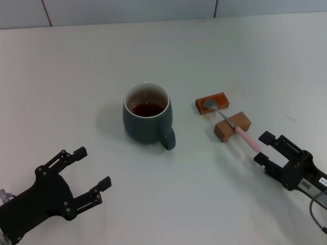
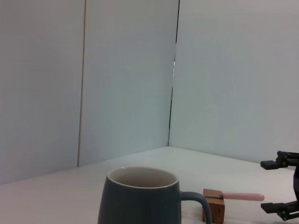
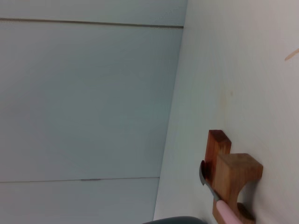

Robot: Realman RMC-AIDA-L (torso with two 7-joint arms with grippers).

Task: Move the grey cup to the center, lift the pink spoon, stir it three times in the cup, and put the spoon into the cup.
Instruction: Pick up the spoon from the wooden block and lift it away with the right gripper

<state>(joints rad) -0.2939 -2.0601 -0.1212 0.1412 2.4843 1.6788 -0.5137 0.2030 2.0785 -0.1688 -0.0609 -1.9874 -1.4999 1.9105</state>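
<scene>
The black left gripper [image 1: 88, 176] sits lowest in the head view, at the near left of the white table [image 1: 76, 76], its two fingers spread wide with nothing between them. It points toward the middle of the table and is well apart from the grey cup [image 1: 146, 120], a rounded dark blue-grey ceramic mug with a pale cream inside and dark reddish-brown liquid in it. The cup stands upright near the middle of the table, its single handle turned toward the robot and a little to the right. In the left wrist view the same cup [image 2: 140, 198] fills the lower middle, with pale wall panels [image 2: 126, 79] behind it.

To the right of the cup lies the pink spoon [image 1: 232, 125], a small slim spoon with a silver metal bowl and neck and a pale pink handle. Its bowl rests on a flat reddish-brown wooden block [image 1: 211, 103], and its neck crosses a taller light-brown wooden block [image 1: 232, 125] nearer the robot. The pink handle sticks out past that second block, off the table surface, and slants toward the robot's right.

The black right gripper [image 1: 269, 148] is at the near right, its fingers spread wide and empty, with the free end of the pink handle just at the mouth of the opening. I cannot tell whether either finger touches it. The right wrist view shows both blocks [image 3: 231, 179] close up, with the spoon [image 3: 219, 200] laid across them.
</scene>
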